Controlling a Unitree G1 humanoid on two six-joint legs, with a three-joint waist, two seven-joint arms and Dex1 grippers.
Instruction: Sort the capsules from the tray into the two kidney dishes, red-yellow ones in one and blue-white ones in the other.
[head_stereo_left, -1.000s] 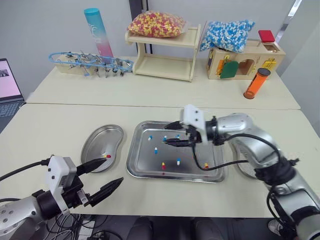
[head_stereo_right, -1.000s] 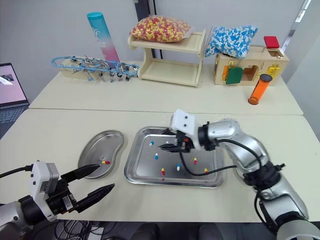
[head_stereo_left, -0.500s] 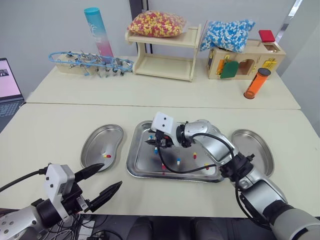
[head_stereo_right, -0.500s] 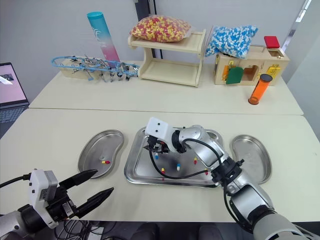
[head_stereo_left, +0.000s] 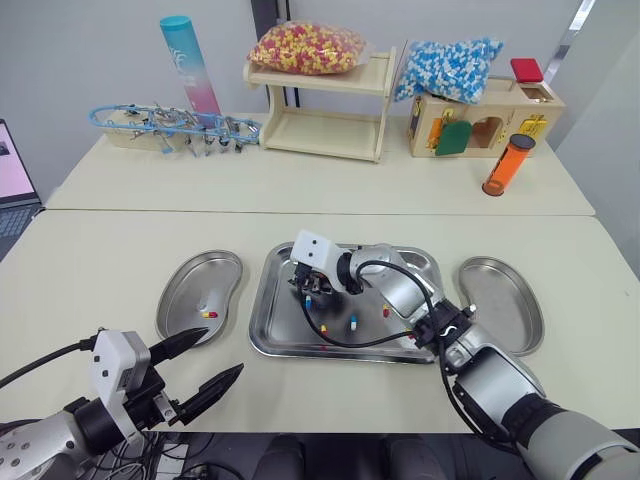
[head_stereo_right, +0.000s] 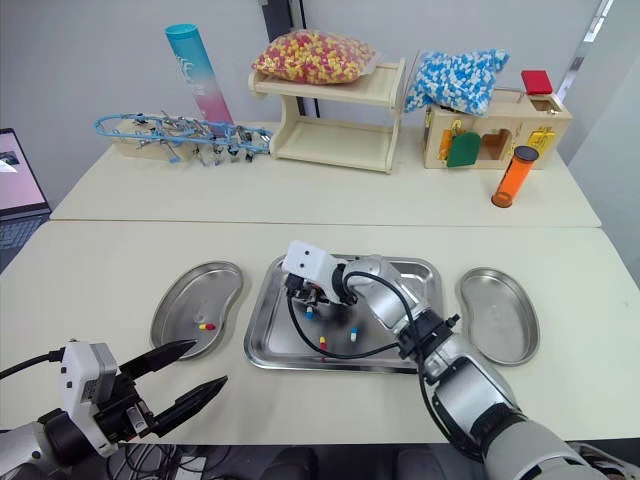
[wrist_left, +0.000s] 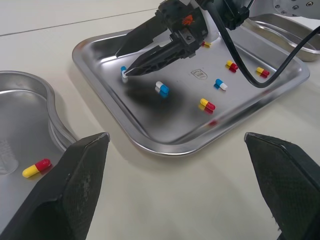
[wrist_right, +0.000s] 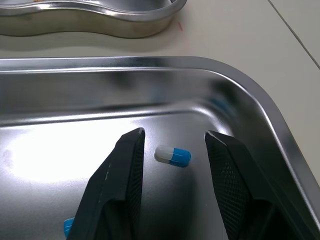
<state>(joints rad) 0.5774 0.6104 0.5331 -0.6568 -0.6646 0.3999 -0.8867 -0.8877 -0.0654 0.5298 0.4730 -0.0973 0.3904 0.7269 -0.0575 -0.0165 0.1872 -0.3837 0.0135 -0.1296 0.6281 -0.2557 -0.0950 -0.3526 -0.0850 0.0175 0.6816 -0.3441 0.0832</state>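
Observation:
The steel tray (head_stereo_left: 272, 338) lies mid-table with several capsules, red-yellow (wrist_left: 207, 104) and blue-white (wrist_left: 161, 89). My right gripper (head_stereo_left: 303, 291) is low over the tray's far left part. It is open, and its fingers (wrist_right: 127, 165) straddle a blue-white capsule (wrist_right: 173, 155) lying on the tray floor without touching it. The left kidney dish (head_stereo_left: 190, 285) holds one red-yellow capsule (head_stereo_left: 209, 313). The right kidney dish (head_stereo_left: 512, 318) holds nothing. My left gripper (head_stereo_left: 225, 349) hangs open and holding nothing over the table's front edge, left of the tray.
At the back stand a wooden shelf with a bag of red-yellow capsules (head_stereo_left: 308, 47), a bag of blue-white capsules (head_stereo_left: 447, 68) on a wooden box, an orange tube (head_stereo_left: 507, 165), a teal-pink tube (head_stereo_left: 190, 65) and a rack of instruments (head_stereo_left: 170, 128). A laptop (head_stereo_left: 10, 165) sits far left.
My right gripper has swung left across the tray, from its middle to its far left part, and come down around a blue-white capsule. The left arm has barely moved.

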